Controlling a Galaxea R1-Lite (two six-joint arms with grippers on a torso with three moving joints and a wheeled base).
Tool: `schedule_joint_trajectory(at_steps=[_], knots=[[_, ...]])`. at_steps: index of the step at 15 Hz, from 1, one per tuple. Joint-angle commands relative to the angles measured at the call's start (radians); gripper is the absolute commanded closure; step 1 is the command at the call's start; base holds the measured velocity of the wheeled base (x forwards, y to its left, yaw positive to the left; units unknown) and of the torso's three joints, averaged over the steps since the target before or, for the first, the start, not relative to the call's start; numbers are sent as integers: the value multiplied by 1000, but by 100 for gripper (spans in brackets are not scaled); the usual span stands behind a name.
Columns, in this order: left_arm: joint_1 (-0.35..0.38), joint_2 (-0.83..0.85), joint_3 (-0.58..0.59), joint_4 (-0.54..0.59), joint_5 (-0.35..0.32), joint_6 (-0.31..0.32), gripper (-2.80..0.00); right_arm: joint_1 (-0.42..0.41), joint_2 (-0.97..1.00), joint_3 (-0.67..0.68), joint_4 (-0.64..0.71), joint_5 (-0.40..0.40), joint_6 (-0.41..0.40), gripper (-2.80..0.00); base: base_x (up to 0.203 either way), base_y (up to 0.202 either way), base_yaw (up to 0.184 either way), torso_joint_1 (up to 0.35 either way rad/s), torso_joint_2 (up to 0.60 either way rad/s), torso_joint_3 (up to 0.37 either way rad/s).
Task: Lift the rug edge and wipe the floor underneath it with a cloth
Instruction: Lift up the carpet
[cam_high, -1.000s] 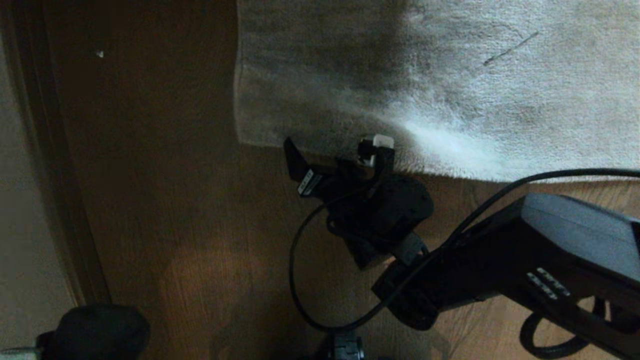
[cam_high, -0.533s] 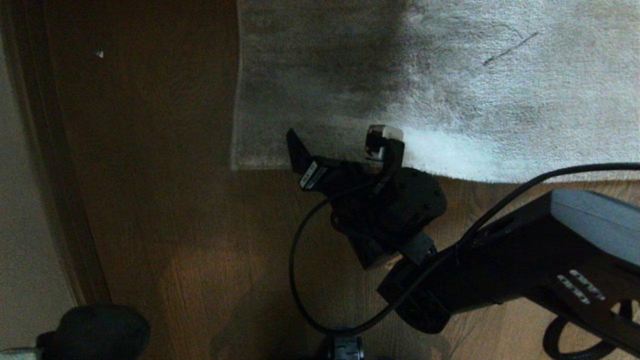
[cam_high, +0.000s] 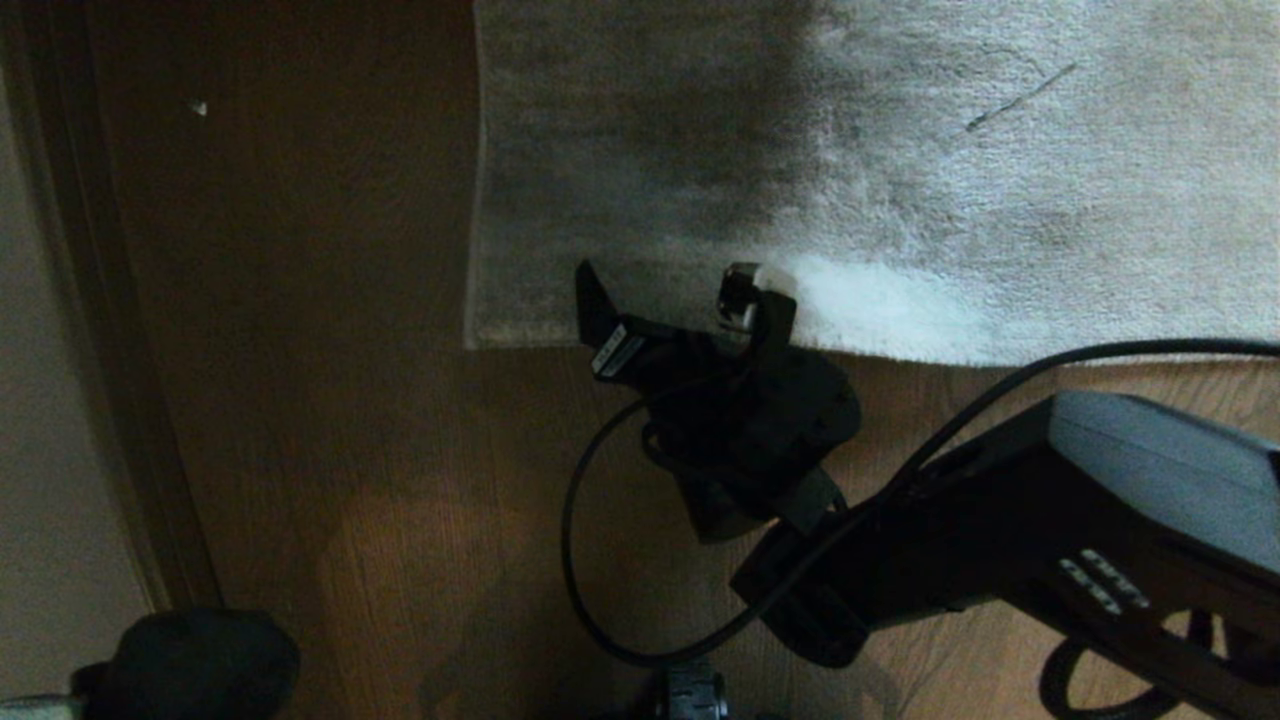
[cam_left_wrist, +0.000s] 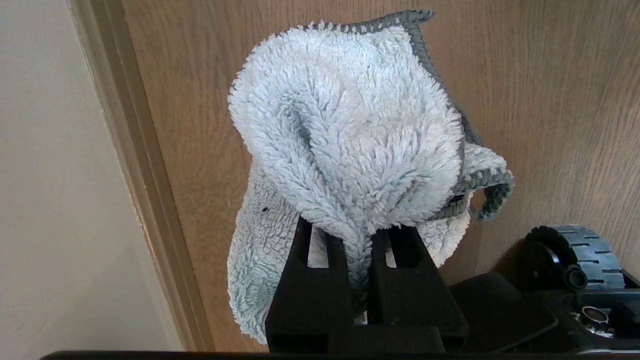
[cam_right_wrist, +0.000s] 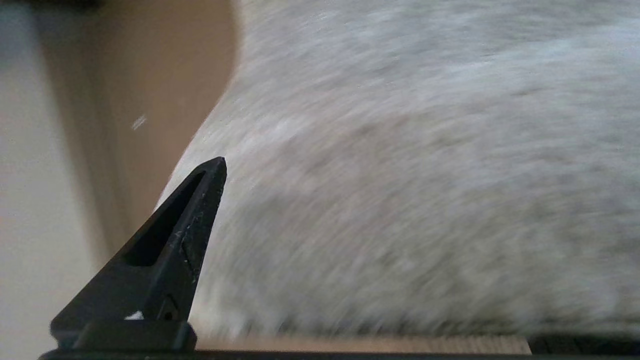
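Right gripper (cam_high: 670, 300) at rug edge (cam_high: 530, 335), centre frame, jaws wide apart, empty. Left gripper (cam_left_wrist: 357, 250) clamps cloth (cam_left_wrist: 350, 150) above floor (cam_high: 400, 500).

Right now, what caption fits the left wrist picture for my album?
Left pincer shut on the fluffy pale cloth, above the wooden floor.

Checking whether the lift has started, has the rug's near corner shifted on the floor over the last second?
Yes. The light grey-beige rug's near corner has slid nearer the robot along the brown wood-grain floor, while the white speck stays put.
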Motion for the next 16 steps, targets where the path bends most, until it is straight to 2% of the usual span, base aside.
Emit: schedule_joint_trajectory(at_steps=[1, 4, 8, 16], knots=[[0, 0, 0, 0, 0, 0, 0, 0, 48, -35, -48, -28, 32, -280, 0, 0, 0, 0, 0, 0], [0, 0, 0, 0, 0, 0, 0, -1, 92, -121, -48, -29, 54, -280, 0, 0, 0, 0, 0, 0], [0, 0, 0, 0, 0, 0, 0, 7, 133, -170, -48, -28, 61, -280, 0, 0, 0, 0, 0, 0], [0, 0, 0, 0, 0, 0, 0, 77, 153, -176, -48, -22, 54, -280, 0, 0, 0, 0, 0, 0]])
